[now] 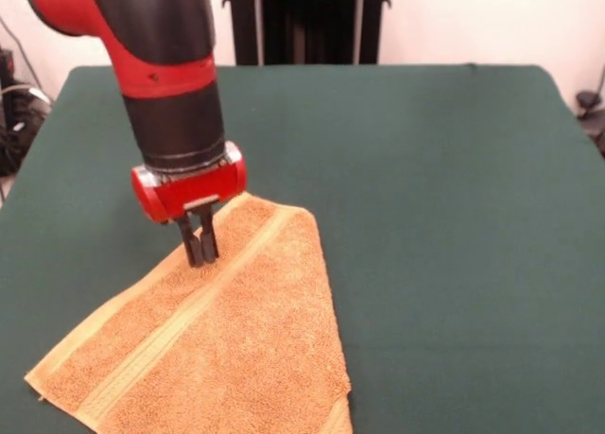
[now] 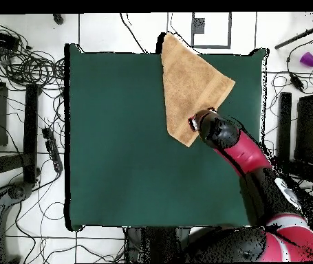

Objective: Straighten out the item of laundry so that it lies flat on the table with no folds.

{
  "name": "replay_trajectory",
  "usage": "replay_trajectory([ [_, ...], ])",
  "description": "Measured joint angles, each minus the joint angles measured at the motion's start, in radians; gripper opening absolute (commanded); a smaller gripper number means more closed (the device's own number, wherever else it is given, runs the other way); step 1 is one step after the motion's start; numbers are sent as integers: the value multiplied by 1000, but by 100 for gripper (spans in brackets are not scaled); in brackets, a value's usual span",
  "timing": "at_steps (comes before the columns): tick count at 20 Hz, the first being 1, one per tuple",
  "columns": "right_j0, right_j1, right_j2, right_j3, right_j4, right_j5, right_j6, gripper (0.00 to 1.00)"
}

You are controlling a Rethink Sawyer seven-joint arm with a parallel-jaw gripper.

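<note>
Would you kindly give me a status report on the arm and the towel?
Hand above the towel, fingers close together. Towel folded into a rough triangle at the table edge, not spread out. Nothing in the way.

The red and black arm [image 1: 170, 84] reaches steeply down, its tool [image 1: 200, 250] vertical (fingers nearly together).

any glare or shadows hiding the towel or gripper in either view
Front view: even light, no glare, only a faint shadow under the gripper on the towel; the picture's bottom edge cuts the towel off. Overhead view: towel evenly lit, the arm hides the gripper.
</note>
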Motion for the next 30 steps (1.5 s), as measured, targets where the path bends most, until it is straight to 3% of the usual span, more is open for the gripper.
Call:
replay_trajectory([
  [6, -155, -31, 150, 116, -56, -136, 0, 0],
  [7, -231, -27, 220, 156, -101, -194, 0, 0],
  [11, -394, 0, 359, 237, -207, -311, 0, 0],
  [14, -459, 10, 411, 281, -244, -349, 0, 0],
  [19, -484, 10, 450, 330, -255, -356, 0, 0],
  [23, -420, -12, 436, 343, -211, -353, 7, 0],
  [28, -60, -50, 185, 221, 15, -170, 72, 0],
  [29, -44, -50, 173, 213, 23, -159, 76, 0],
  [30, 112, -46, 56, 125, 73, -16, 133, 0],
])
